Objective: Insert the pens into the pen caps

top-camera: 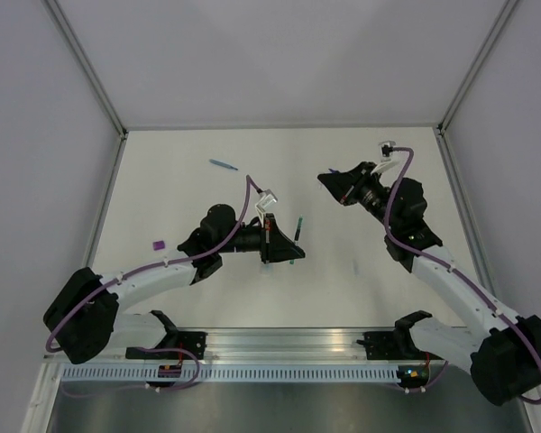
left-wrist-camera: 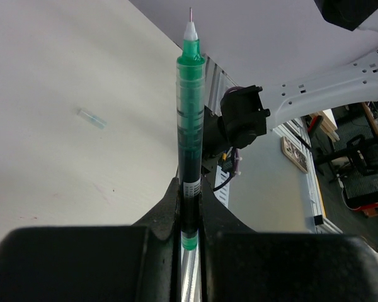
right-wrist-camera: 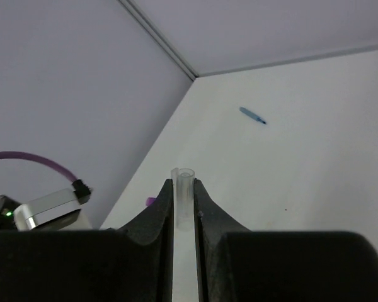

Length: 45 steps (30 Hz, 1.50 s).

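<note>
My left gripper (left-wrist-camera: 189,192) is shut on a thin dark pen (left-wrist-camera: 190,119) with green ends; its uncapped tip points away from the wrist. In the top view this gripper (top-camera: 287,244) hovers at mid-table with the pen (top-camera: 298,233) sticking out. My right gripper (right-wrist-camera: 184,201) is shut on a short clear cap (right-wrist-camera: 185,189), open end outward; in the top view it (top-camera: 327,179) is at the back right, apart from the left gripper. A thin blue pen (top-camera: 224,165) lies at the back, and shows in the right wrist view (right-wrist-camera: 252,115). The highlighter is out of view, and the marker is mostly hidden by my right gripper in the top view.
A purple cap (top-camera: 159,244) lies at the left, also in the right wrist view (right-wrist-camera: 150,201). A small pale cap (top-camera: 355,265) lies right of centre, and in the left wrist view (left-wrist-camera: 91,117). Grey walls enclose the white table (top-camera: 189,194) on three sides.
</note>
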Tool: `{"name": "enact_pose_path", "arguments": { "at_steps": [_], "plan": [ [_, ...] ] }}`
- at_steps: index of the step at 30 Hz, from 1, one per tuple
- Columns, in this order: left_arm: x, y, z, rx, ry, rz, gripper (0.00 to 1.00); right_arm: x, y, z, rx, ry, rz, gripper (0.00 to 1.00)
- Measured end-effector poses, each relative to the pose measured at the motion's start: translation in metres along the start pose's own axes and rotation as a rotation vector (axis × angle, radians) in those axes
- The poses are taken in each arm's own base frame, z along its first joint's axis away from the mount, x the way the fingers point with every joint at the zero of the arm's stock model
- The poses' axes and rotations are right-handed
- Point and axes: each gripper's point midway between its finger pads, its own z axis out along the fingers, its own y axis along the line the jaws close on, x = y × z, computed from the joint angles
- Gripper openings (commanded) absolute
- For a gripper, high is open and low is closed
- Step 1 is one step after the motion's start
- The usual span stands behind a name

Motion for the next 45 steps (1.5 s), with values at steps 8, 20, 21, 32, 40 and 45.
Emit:
{"name": "enact_pose_path", "arguments": {
  "at_steps": [8, 20, 21, 32, 40, 45],
  "plan": [
    [0.004, 0.001, 0.001, 0.007, 0.014, -0.002, 0.02, 0.001, 0.043, -0.019, -0.164, -0.056, 0.021, 0.00],
    [0.005, 0.001, 0.001, 0.010, 0.018, -0.002, 0.02, 0.018, 0.066, -0.023, -0.243, -0.021, 0.060, 0.00],
    [0.005, 0.001, 0.001, 0.010, 0.018, -0.002, 0.02, 0.022, 0.064, -0.024, -0.241, -0.013, 0.064, 0.00],
    [0.004, 0.002, 0.001, 0.010, 0.017, 0.014, 0.02, 0.033, 0.067, -0.034, -0.252, -0.003, 0.073, 0.00],
    [0.004, 0.002, 0.001, 0.010, 0.017, 0.018, 0.02, 0.038, 0.065, -0.038, -0.252, 0.004, 0.086, 0.00],
    [0.004, 0.002, 0.001, 0.010, 0.017, 0.018, 0.02, 0.038, 0.068, -0.038, -0.258, 0.003, 0.087, 0.00]
  ]
}}
